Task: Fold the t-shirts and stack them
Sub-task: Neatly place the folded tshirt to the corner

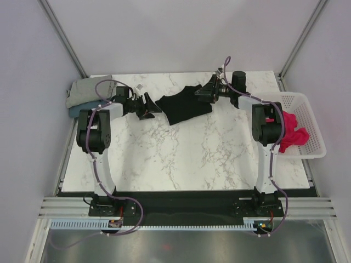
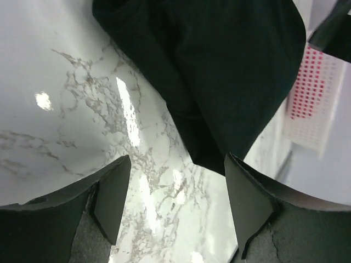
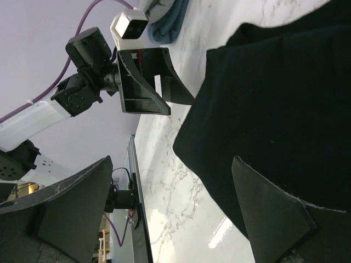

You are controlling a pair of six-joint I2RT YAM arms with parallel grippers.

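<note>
— What is the room like?
— Pale grey walls close in on three sides. In the middle is a white marble-patterned table (image 1: 181, 159) with grey veins, and light glints off it in the left wrist view.
— Where are the shirts?
— The black t-shirt (image 1: 184, 104) lies spread and rumpled at the far middle of the table, between the two grippers. The grey t-shirt (image 1: 88, 87) rests over the dusty blue t-shirt (image 1: 75, 111) at the far left corner. The pink-red t-shirt (image 1: 292, 137) is bunched in the white mesh basket (image 1: 307, 112) at the table's right edge.
— Are the grippers holding anything?
— No. The left gripper (image 1: 149, 107) is just beside the black t-shirt's left edge. Its fingers (image 2: 112, 197) are spread apart with only marble between them. The right gripper (image 1: 202, 92) hangs at the shirt's far right corner, jaws wide, clasping nothing.
— Does anything block the view?
— Seen from above, the right arm (image 1: 267, 123) covers part of the basket and part of the pink-red t-shirt.
</note>
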